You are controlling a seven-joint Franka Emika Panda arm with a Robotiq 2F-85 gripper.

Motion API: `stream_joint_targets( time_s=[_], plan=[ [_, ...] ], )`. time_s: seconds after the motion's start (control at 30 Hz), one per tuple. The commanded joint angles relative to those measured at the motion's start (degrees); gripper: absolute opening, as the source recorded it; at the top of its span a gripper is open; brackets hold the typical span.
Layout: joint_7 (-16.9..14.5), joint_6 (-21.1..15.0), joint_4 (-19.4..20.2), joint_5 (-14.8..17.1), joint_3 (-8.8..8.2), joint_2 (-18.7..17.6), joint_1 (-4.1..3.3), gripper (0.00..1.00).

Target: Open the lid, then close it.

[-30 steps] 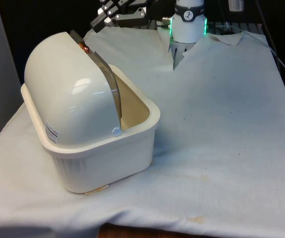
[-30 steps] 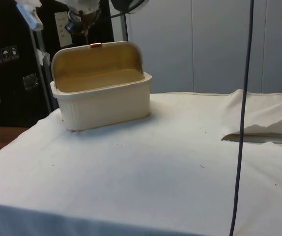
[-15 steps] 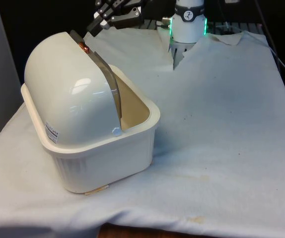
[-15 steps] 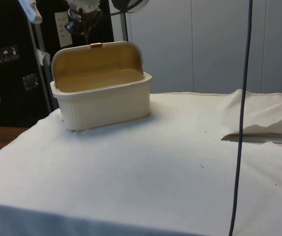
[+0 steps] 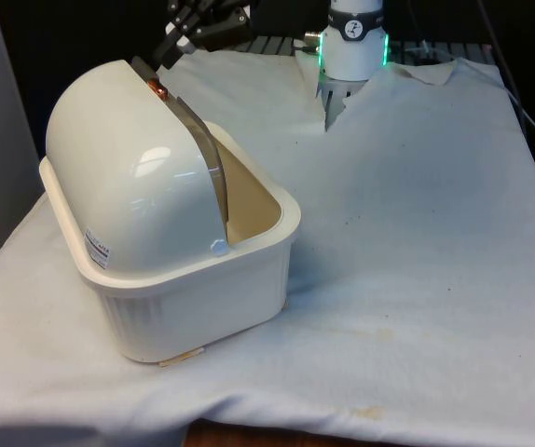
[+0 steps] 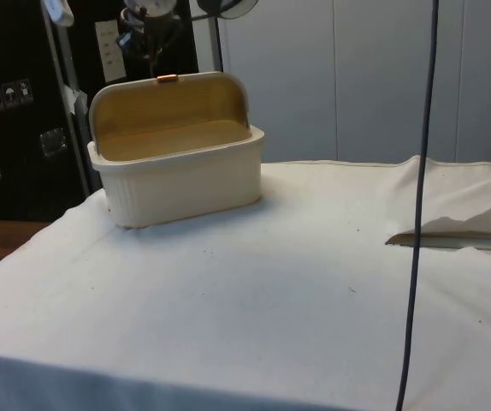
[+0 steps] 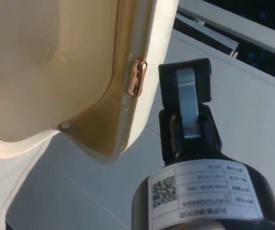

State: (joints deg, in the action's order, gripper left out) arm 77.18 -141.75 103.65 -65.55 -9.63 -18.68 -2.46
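A cream bread box (image 5: 188,289) stands on the table at the front view's left. Its domed lid (image 5: 128,177) is rolled back, so the inside (image 6: 173,137) shows in the side view. A small copper handle (image 5: 158,90) sits on the lid's raised edge, also seen in the side view (image 6: 168,78) and the wrist view (image 7: 137,78). My black gripper (image 5: 172,45) hangs just above and behind that handle without touching it. In the wrist view the fingers (image 7: 185,91) are together beside the lid's rim, with nothing between them.
The white cloth (image 5: 417,233) covers the table, with a slit near the robot's base (image 5: 353,47). A dark cable (image 6: 421,205) hangs down through the side view. Dark cabinets (image 6: 14,128) stand behind the box.
The gripper has drifted toward the front view's left, staying above the copper handle. The lid and box have not moved.
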Motion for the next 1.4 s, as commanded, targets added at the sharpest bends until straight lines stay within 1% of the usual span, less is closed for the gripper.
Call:
stream_joint_targets(
  time_s=[0.0, 0.07, 0.1, 0.13, 0.17, 0.33, 0.37, 0.4, 0.63, 0.67, 0.7, 0.87, 0.97, 1.0, 1.03, 1.2, 1.27, 1.3, 1.33, 1.37],
  plan=[
    [-0.7, -1.1, 0.6, 1.2, 0.23, 0.3, 0.57, 0.00],
    [-0.7, -1.4, 0.6, 1.9, 0.06, 0.4, 0.69, 0.00],
    [0.0, -0.5, 0.0, 1.0, -0.29, 0.1, 0.17, 0.00],
    [-0.7, -1.6, 0.6, 2.2, -0.06, 0.5, 0.69, 0.00],
    [-0.9, -1.9, 0.7, 2.9, -0.23, 0.6, 0.80, 0.00],
    [-1.1, -2.6, 1.0, 4.9, -0.80, 0.9, 0.92, 0.00],
    [-0.1, -1.5, 0.2, 3.6, -1.15, 0.4, 0.34, 0.00],
    [-1.1, -2.7, 1.0, 5.2, -0.86, 1.0, 0.97, 0.00],
    [-1.3, -3.7, 1.3, 7.9, -1.55, 1.1, 1.20, 0.00],
    [-0.3, -2.6, 0.5, 6.6, -1.89, 0.7, 0.63, 0.00],
    [-1.3, -3.8, 1.3, 8.3, -1.60, 1.1, 1.26, 0.00],
    [-1.4, -4.5, 1.5, 10.1, -2.06, 1.1, 1.38, 0.00],
    [-1.5, -4.8, 1.6, 11.1, -2.29, 1.0, 1.38, 0.00],
    [-0.5, -3.8, 0.9, 9.9, -2.75, 0.7, 0.80, 0.00],
    [-1.5, -4.9, 1.7, 11.5, -2.35, 1.0, 1.43, 0.00],
    [-1.9, -5.4, 1.9, 13.7, -2.75, 1.0, 1.55, 0.00],
    [-1.9, -5.4, 1.9, 14.4, -2.86, 1.0, 1.55, 0.00],
    [-0.8, -4.5, 1.3, 12.8, -3.38, 0.7, 0.92, 0.00],
    [-1.9, -5.4, 1.9, 14.8, -2.92, 1.0, 1.49, 0.00],
    [-2.1, -5.4, 1.8, 15.2, -2.98, 1.0, 1.49, 0.00]
  ],
)
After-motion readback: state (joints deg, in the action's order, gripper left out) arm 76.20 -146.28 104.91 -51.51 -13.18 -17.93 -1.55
